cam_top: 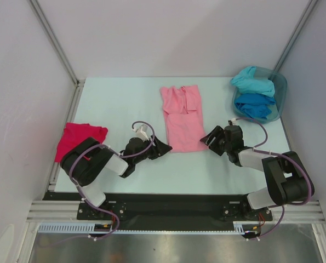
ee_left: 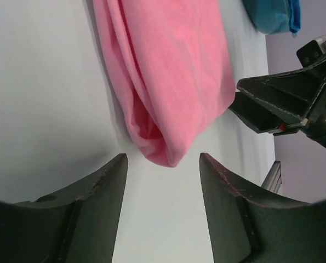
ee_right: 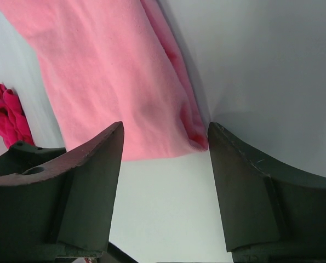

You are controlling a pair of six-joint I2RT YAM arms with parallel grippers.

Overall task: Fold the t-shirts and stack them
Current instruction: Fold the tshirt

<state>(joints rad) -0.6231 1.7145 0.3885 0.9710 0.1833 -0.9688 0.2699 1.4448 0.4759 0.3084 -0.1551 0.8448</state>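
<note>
A light pink t-shirt (cam_top: pixel 182 116) lies folded into a long strip in the middle of the table. My left gripper (cam_top: pixel 163 147) is open at its near left corner. In the left wrist view that corner (ee_left: pixel 171 156) lies just beyond the fingertips of the left gripper (ee_left: pixel 163 156), not between them. My right gripper (cam_top: pixel 209 136) is open at the near right corner, with the pink cloth (ee_right: pixel 108 76) between the fingertips of the right gripper (ee_right: pixel 165 125). A crimson t-shirt (cam_top: pixel 80 137) lies crumpled at the table's left edge. A turquoise shirt (cam_top: pixel 253 82) and a blue one (cam_top: pixel 256 105) sit in the tub.
The teal plastic tub (cam_top: pixel 280 87) stands at the back right corner. Metal rails run along the table's left edge (cam_top: pixel 64 137) and near edge. Both arm bases sit at the near edge, their forearms low over the tabletop.
</note>
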